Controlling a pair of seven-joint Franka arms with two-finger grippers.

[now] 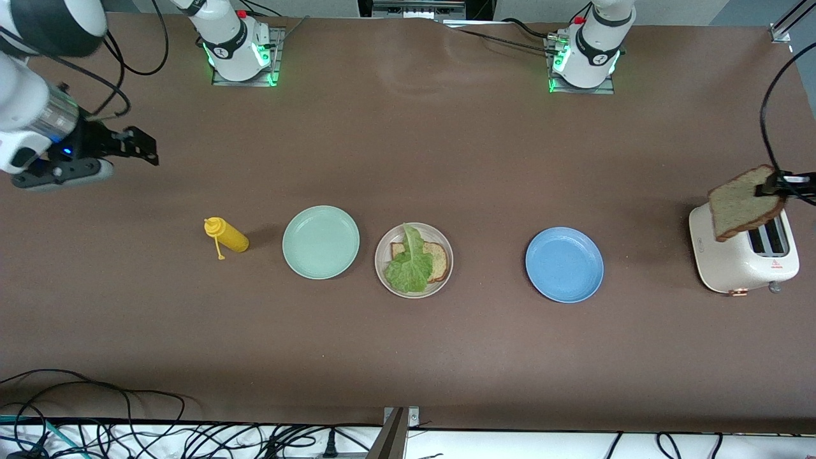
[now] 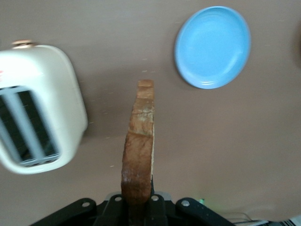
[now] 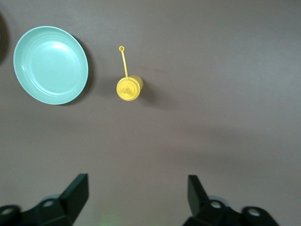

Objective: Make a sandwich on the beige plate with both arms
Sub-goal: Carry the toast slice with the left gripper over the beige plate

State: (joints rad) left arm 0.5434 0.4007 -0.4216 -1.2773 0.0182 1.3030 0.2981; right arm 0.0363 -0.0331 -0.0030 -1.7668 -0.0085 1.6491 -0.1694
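Observation:
The beige plate (image 1: 414, 260) sits mid-table with one bread slice (image 1: 437, 258) on it and a ruffled green lettuce leaf (image 1: 411, 261) lying over that slice. A second bread slice (image 1: 744, 203) (image 2: 139, 141) hangs in the air above the cream toaster (image 1: 743, 255) (image 2: 37, 108), with my left gripper (image 1: 769, 185) (image 2: 138, 207) shut on its edge. My right gripper (image 1: 141, 145) (image 3: 137, 195) is open and holds nothing, up over bare table at the right arm's end.
A mint-green plate (image 1: 320, 242) (image 3: 51, 65) and a yellow squeeze bottle (image 1: 225, 235) (image 3: 129, 87) lie beside the beige plate toward the right arm's end. A blue plate (image 1: 564, 264) (image 2: 213, 46) lies between the beige plate and the toaster. Cables run along the table's front edge.

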